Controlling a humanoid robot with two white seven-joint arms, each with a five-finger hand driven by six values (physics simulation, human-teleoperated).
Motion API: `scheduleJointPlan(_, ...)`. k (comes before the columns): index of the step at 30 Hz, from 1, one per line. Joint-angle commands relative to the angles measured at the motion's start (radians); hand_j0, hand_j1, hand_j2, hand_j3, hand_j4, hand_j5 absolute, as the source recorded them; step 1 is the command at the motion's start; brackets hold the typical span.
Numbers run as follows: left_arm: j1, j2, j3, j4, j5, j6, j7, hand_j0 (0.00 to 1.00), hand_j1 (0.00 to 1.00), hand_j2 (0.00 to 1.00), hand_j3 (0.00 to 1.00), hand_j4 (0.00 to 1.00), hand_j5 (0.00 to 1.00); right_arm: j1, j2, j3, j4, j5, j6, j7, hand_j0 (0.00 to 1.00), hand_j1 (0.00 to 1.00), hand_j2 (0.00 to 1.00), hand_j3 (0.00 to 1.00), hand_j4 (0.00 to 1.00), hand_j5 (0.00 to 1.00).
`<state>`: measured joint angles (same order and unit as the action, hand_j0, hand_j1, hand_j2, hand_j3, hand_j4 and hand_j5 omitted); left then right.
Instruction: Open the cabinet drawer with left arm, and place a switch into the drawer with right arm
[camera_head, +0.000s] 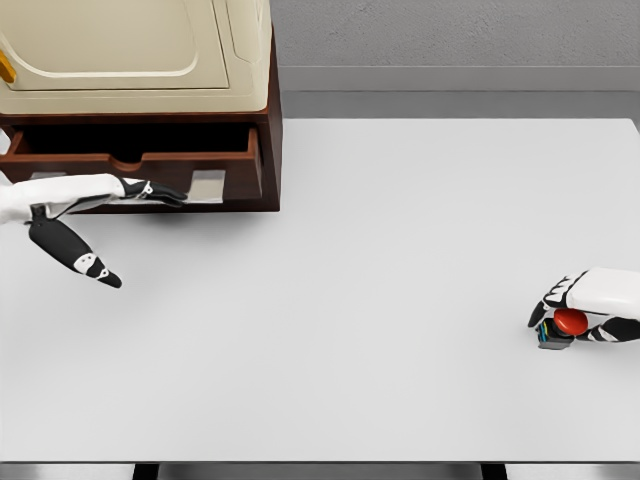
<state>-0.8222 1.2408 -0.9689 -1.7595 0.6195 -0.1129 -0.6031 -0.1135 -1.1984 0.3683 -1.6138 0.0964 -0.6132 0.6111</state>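
At far left, the dark wooden cabinet drawer (135, 160) stands pulled out beneath a cream appliance (135, 50). The left hand (85, 220) hovers before it, fingers spread, holding nothing. Across the white table (380, 280), at far right, the right hand (585, 305) curls around a small red-buttoned switch (562, 328). It looks light, rigid and smooth; gripping its boxy base seems safest.

No readable text, labels or numbers anywhere.
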Motion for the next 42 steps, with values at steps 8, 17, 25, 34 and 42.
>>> scheduleJointPlan(8, 0.008, 0.042, -0.008, -0.003, -0.017, -0.001, -0.008, 1.00, 1.00, 1.00, 1.00, 1.00, 1.00, 0.000, -0.021, 0.000, -0.008, -0.006, 0.002, 0.000, 0.67, 0.67, 0.67, 0.67, 0.67, 0.67)
scheduleJointPlan(17, 0.020, 0.062, -0.008, -0.003, 0.032, -0.002, -0.008, 1.00, 1.00, 1.00, 1.00, 1.00, 1.00, -0.002, -0.020, 0.004, -0.008, -0.007, 0.002, 0.000, 0.65, 0.65, 0.65, 0.65, 0.65, 0.65)
scheduleJointPlan(25, 0.023, 0.062, -0.010, -0.003, 0.062, -0.001, -0.008, 1.00, 1.00, 1.00, 1.00, 1.00, 1.00, -0.002, -0.021, 0.004, -0.008, -0.007, 0.002, 0.000, 0.85, 0.85, 0.85, 0.85, 0.85, 0.85)
scheduleJointPlan(34, 0.031, 0.095, -0.008, -0.003, 0.097, -0.001, -0.008, 1.00, 1.00, 1.00, 1.00, 1.00, 1.00, 0.002, -0.062, 0.003, -0.028, -0.007, 0.002, 0.000, 0.84, 0.84, 0.84, 0.84, 0.84, 0.84)
scheduleJointPlan(42, 0.037, 0.098, -0.007, -0.003, 0.097, -0.001, -0.008, 1.00, 1.00, 1.00, 1.00, 1.00, 1.00, -0.005, -0.066, 0.003, -0.058, -0.006, 0.002, 0.000, 0.84, 0.84, 0.84, 0.84, 0.84, 0.84)
